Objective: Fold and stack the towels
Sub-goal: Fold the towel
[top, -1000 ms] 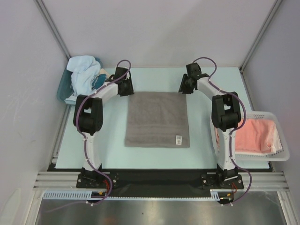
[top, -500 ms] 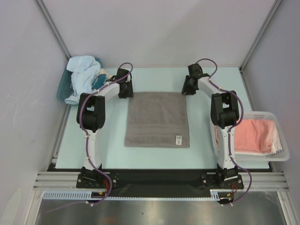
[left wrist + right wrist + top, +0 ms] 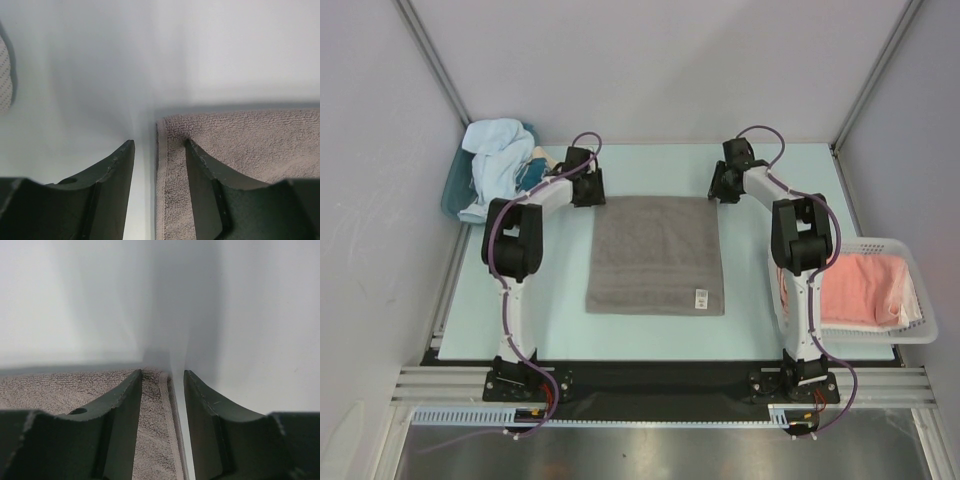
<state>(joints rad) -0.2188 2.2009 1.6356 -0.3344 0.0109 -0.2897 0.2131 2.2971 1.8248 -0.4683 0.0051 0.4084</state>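
Observation:
A grey towel [image 3: 655,255] lies flat in the middle of the table, with a small white label near its front right corner. My left gripper [image 3: 588,195] is down at its far left corner. In the left wrist view that gripper [image 3: 160,145] is open and straddles the towel's hemmed edge [image 3: 162,175], one finger on the cloth and one on the table. My right gripper [image 3: 718,190] is at the far right corner. The right wrist view shows this gripper [image 3: 162,374] open astride the grey hem [image 3: 167,415]. A salmon-pink towel [image 3: 865,290] lies in a basket. A light blue towel [image 3: 498,160] is heaped at the far left.
The white basket [image 3: 920,335] stands at the table's right edge beside the right arm. A teal bin [image 3: 453,190] sits under the light blue heap at the left wall. Grey walls enclose the back and sides.
Both grippers have settled closer onto the grey towel's far corners. Their jaws stand wider apart than before. The towel has not moved.

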